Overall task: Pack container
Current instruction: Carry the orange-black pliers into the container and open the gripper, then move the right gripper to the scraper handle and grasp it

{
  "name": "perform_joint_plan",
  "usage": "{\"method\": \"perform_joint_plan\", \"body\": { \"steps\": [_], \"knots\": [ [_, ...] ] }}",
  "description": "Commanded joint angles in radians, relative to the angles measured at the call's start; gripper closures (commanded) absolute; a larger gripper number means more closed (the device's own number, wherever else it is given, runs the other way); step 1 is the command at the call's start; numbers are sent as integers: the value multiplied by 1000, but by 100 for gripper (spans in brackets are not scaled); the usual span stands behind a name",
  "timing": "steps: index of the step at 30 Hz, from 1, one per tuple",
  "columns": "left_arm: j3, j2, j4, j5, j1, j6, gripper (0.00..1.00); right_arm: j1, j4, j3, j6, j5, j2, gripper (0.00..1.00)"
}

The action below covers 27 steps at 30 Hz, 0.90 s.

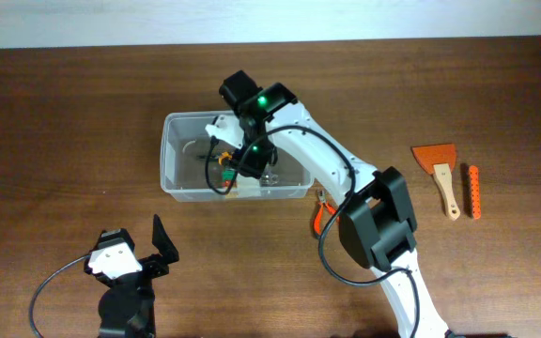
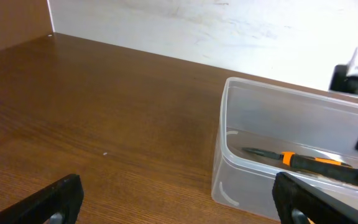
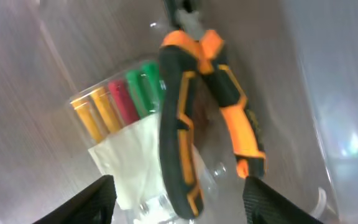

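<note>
The clear plastic container (image 1: 184, 192) stands at the table's middle; it also shows in the left wrist view (image 2: 253, 99) and in the right wrist view (image 3: 328, 74). Inside it lie pliers with orange and black handles (image 3: 197, 112), also seen from overhead (image 1: 225, 171) and in the left wrist view (image 2: 303, 160), and a small clear box of coloured pieces (image 3: 117, 106). My right gripper (image 1: 242, 158) is open and empty inside the container, its fingers (image 3: 179, 199) on either side of the pliers' handles. My left gripper (image 1: 137, 246) is open and empty over bare table (image 2: 179, 199), in front of the container's left end.
An orange scraper with a wooden handle (image 1: 440, 164) and a slim orange tool (image 1: 474, 191) lie at the right. Another orange tool (image 1: 322, 218) lies partly under the right arm, in front of the container. A white wall (image 2: 229, 31) runs behind the table.
</note>
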State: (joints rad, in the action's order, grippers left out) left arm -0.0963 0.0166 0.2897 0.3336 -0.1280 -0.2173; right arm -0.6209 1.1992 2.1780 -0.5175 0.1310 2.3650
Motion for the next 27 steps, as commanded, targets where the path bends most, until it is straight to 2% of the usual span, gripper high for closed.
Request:
{"method": "perform_joint_plan", "body": {
  "steps": [1, 5, 7, 11, 16, 21, 27],
  "knots": [
    [3, -5, 2, 3, -3, 9, 1, 64, 95, 153, 163, -92, -93, 31],
    [3, -5, 2, 3, -3, 9, 1, 162, 289, 309, 268, -204, -157, 26],
    [3, -5, 2, 3, -3, 9, 1, 293, 422, 413, 271, -202, -206, 27],
    [3, -5, 2, 3, -3, 9, 1, 439, 466, 426, 277, -191, -249, 26],
    [3, -5, 2, 3, -3, 9, 1, 605, 500, 410, 287, -103, -288, 25],
    [3, -5, 2, 4, -3, 9, 1, 700, 500, 389, 287, -90, -386, 21],
    [3, -5, 2, 3, -3, 9, 1, 809, 497, 153, 288, -89, -566, 21]
  ]
}}
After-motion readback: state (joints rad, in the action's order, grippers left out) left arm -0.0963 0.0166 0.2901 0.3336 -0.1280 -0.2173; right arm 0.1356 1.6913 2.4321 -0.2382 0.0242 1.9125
